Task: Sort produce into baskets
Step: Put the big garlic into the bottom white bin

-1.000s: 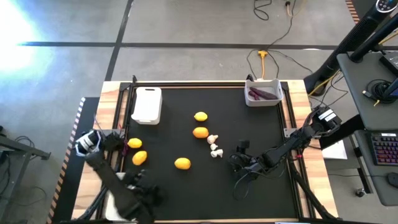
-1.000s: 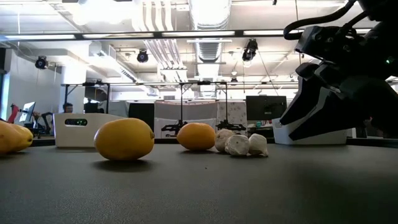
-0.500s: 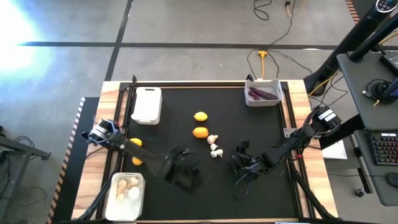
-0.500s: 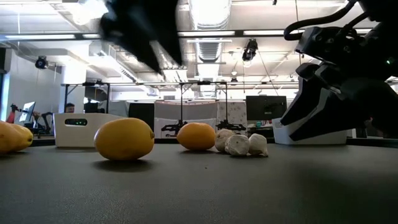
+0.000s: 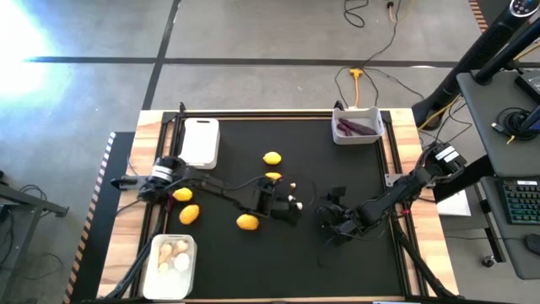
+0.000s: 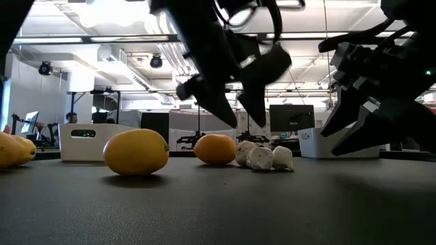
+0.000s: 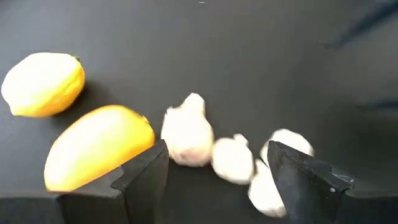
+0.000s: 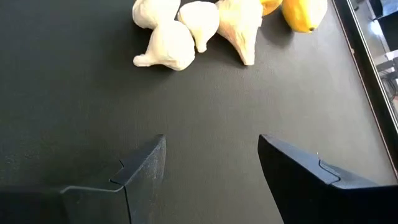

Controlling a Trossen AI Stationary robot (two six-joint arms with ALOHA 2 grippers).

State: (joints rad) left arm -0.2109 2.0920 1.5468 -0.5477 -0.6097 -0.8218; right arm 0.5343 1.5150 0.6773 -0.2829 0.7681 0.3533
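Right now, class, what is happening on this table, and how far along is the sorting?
The left gripper hangs open over the cluster of garlic bulbs mid-table, holding nothing. The right gripper waits open nearby, just right of the cluster. Sorting is partly done: the near-left basket holds a few whitish pieces, the far-right basket holds purple pieces, and the far-left basket looks empty. Five lemons lie loose on the mat.
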